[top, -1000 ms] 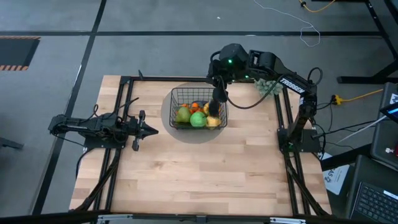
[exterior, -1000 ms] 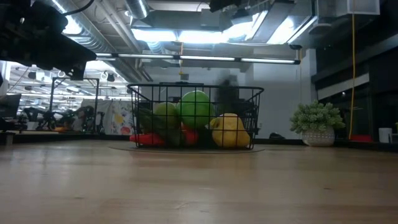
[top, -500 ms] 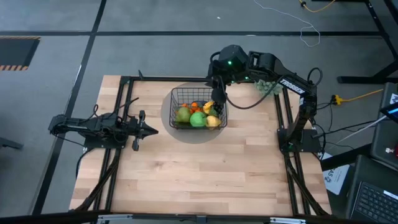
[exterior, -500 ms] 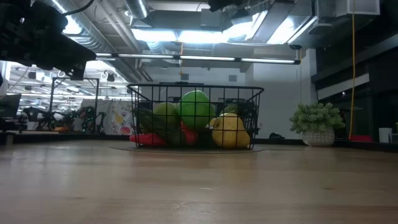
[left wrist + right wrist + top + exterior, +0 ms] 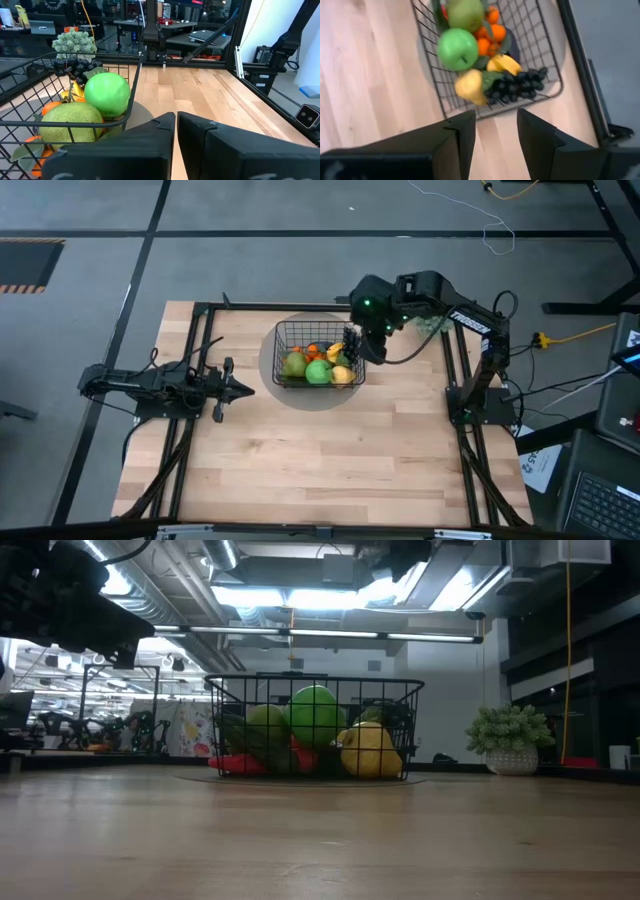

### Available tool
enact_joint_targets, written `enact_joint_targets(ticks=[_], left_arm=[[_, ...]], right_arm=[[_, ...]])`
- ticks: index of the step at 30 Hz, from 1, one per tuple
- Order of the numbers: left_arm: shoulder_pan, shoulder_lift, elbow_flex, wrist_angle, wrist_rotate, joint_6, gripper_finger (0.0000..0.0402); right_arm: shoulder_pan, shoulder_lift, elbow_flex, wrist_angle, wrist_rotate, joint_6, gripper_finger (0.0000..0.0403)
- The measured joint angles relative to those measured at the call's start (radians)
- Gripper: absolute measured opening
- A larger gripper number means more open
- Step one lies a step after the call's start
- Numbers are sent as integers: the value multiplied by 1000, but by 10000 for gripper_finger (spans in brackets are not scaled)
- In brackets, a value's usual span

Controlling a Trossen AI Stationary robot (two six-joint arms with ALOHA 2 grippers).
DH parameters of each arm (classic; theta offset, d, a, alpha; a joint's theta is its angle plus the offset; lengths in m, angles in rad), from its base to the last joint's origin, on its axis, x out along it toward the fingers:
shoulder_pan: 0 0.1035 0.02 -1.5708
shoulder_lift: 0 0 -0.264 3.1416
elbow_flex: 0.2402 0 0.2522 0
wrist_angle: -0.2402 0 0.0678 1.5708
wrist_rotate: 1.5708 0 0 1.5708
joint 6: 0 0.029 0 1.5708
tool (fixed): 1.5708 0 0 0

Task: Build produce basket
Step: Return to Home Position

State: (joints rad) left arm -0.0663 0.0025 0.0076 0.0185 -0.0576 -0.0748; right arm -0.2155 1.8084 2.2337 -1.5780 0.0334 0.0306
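Table (image 5: 320, 450) of pale wood filled most of the high view, and on its far half you had the black wire basket (image 5: 277, 348), standing upright on a flat grey disc (image 5: 268, 375). Your right arm (image 5: 455, 310) reached from the right side of the table toward the basket. The right gripper (image 5: 352, 345) hung above the basket's right rim and did not touch it. In the right wrist view its two fingers (image 5: 462, 132) stood apart with nothing between them. Your left arm (image 5: 140, 383) lay low on the left side of the table. The left gripper (image 5: 240, 389) pointed toward the basket, near it but apart from it. Its fingers (image 5: 160, 127) were pressed almost together and held nothing. All produce that could be seen lay inside the basket: a pear (image 5: 294, 364) at the left, a green apple (image 5: 318, 373) just beside it, a yellow fruit (image 5: 343, 375) at the near right corner, small oranges (image 5: 316, 351) behind them, and dark grapes (image 5: 517, 84) along the right wall. A pale bushy plant (image 5: 510, 730) stood near the table's far right corner, well apart from the basket.
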Motion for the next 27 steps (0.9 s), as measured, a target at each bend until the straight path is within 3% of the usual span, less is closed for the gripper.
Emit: enact_joint_targets(ticks=[8,15,21,27], left_arm=[[0,0,0,0,0,0,19],[0,0,0,0,0,0,10],[0,0,0,0,0,0,3],[0,0,0,0,0,0,3]], right_arm=[[106,-64,-43,12,5,58,131],[215,-259,-181,28,260,197,131],[321,-530,-456,113,389,377,131],[427,-829,-839,367,403,458,131]])
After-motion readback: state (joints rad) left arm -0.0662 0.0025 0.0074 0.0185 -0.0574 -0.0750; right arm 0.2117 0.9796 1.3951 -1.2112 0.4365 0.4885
